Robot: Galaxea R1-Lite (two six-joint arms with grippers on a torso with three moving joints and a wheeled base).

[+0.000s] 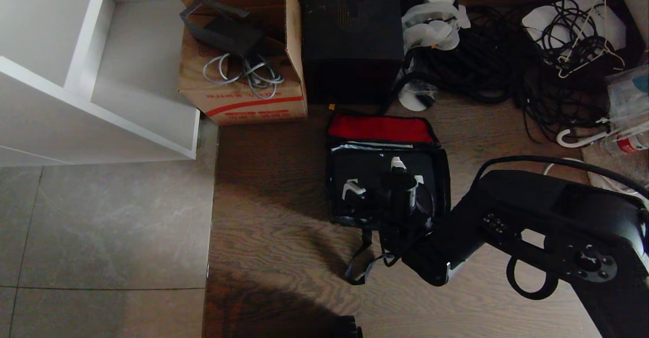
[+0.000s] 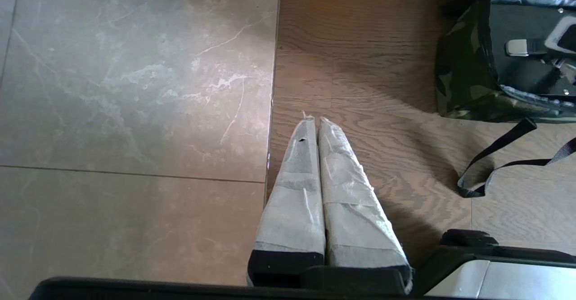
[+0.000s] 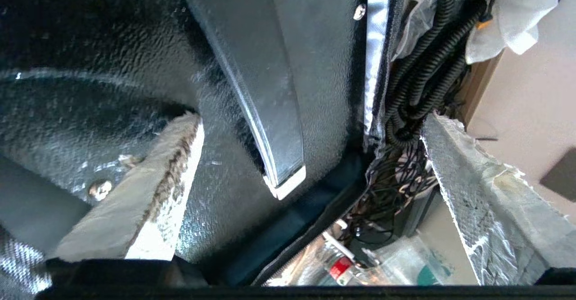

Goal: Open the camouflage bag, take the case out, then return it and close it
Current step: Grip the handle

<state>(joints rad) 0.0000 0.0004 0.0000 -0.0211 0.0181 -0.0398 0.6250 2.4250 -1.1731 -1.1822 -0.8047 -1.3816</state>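
Pebbled black case [image 3: 135, 57] under spread right gripper [image 3: 310, 147].

Room: mixed flooring, white shelving.
Grey stone tiles [image 1: 101, 226] adjoin wood-grain planks [image 1: 274, 216]; white shelf unit [image 1: 91, 64] stands beside the tiles.

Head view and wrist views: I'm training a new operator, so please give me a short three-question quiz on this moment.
1. True or false: the camouflage bag lies open with the case inside it.
2. The right gripper is: A) open over the case; B) shut on a bag strap; C) parked over the grey tiles.
3. What kind of floor lies under the tips of the shut left gripper?

Key: 1 true. 2 A. 3 the wooden floor, just beside the seam with the tiles.
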